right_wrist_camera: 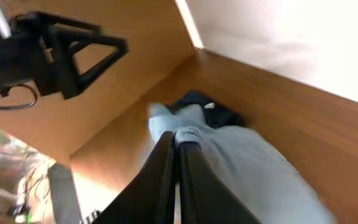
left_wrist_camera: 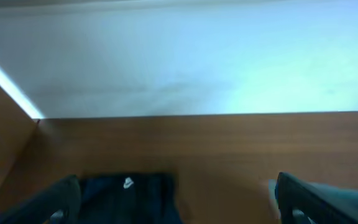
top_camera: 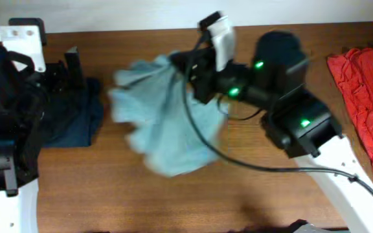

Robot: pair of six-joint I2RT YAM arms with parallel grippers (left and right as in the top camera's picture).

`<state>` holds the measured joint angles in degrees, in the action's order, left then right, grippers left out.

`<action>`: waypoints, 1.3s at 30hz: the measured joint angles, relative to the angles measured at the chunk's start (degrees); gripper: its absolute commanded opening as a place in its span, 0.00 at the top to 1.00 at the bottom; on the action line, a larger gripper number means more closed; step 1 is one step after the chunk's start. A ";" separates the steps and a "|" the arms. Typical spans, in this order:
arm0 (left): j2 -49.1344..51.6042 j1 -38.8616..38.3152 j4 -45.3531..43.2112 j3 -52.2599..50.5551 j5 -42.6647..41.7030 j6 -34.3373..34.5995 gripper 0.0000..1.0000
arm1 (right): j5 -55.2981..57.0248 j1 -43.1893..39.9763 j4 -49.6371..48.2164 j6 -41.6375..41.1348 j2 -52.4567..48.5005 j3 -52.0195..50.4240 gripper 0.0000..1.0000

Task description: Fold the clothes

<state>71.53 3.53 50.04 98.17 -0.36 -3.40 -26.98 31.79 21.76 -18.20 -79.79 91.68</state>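
two claws show. the right claw (right_wrist_camera: 178,142) is pinched shut on a light blue garment (top_camera: 173,123), which hangs bunched and blurred over the middle of the desk (top_camera: 109,194). the left claw (left_wrist_camera: 176,202) stands spread wide, gripping nothing, high above a dark navy garment (top_camera: 76,120) near the desk's left end. red clothing (top_camera: 364,84) lies at the right end.

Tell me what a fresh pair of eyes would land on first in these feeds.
The light blue garment at the centre of the table stands out first, bunched and blurred, with its upper edge pinched in the right claw. Next comes the bright red cloth piled at the right edge, then the dark navy garment at the far left.
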 measured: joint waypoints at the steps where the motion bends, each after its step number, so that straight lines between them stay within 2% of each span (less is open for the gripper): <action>1: 0.09 0.13 0.79 0.00 0.07 -0.02 0.01 | 0.90 0.35 0.66 -0.02 -0.04 0.00 0.96; 7: 0.85 0.15 2.08 -0.02 0.44 -1.33 0.01 | 4.33 -4.85 4.79 0.02 -0.09 0.02 0.96; 10: 0.87 0.15 2.38 -0.02 0.44 -1.53 0.01 | 8.11 -10.80 12.48 0.11 -0.15 0.04 0.94; 11: 0.98 0.15 2.54 -0.02 0.44 -1.55 0.01 | 9.46 -12.52 14.56 0.24 -0.22 0.04 0.86; 13: 1.33 0.15 2.71 -0.02 0.46 -1.55 0.01 | 12.57 -16.79 20.39 1.05 -0.81 0.04 0.35; 15: 1.92 0.15 2.95 -0.02 0.46 -1.57 0.01 | 14.14 -20.04 24.76 2.21 -1.84 0.11 0.29; 19: 4.13 0.15 4.13 -0.02 0.33 -1.68 0.01 | 16.79 -26.29 33.33 4.66 -6.38 0.09 0.29; 23: 7.34 0.15 8.46 -0.02 -0.94 -1.73 0.01 | 17.81 -29.70 37.03 5.22 -9.97 0.09 0.28; 26: 9.92 0.15 11.47 -0.02 -2.60 -1.73 0.01 | 17.99 -30.12 37.44 5.33 -10.43 0.09 0.28; 30: 14.32 0.15 14.16 -0.02 -7.89 -1.73 0.01 | 17.92 -30.10 41.27 4.94 -11.87 0.15 0.34; 35: 19.32 0.15 16.79 -0.02 -12.98 -1.73 0.01 | 17.40 -29.51 49.20 1.99 -19.96 -0.55 0.37; 37: 22.25 0.15 16.85 -0.02 -14.10 -1.73 0.01 | 17.51 -28.50 49.13 1.11 -26.49 -3.17 0.37; 39: 23.67 0.15 16.92 -0.02 -14.62 -1.73 0.01 | 17.79 -28.30 48.72 0.83 -27.91 -3.78 0.37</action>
<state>95.20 3.68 66.96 98.15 -14.98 -5.13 -9.19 3.49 70.48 -17.37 -107.70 87.90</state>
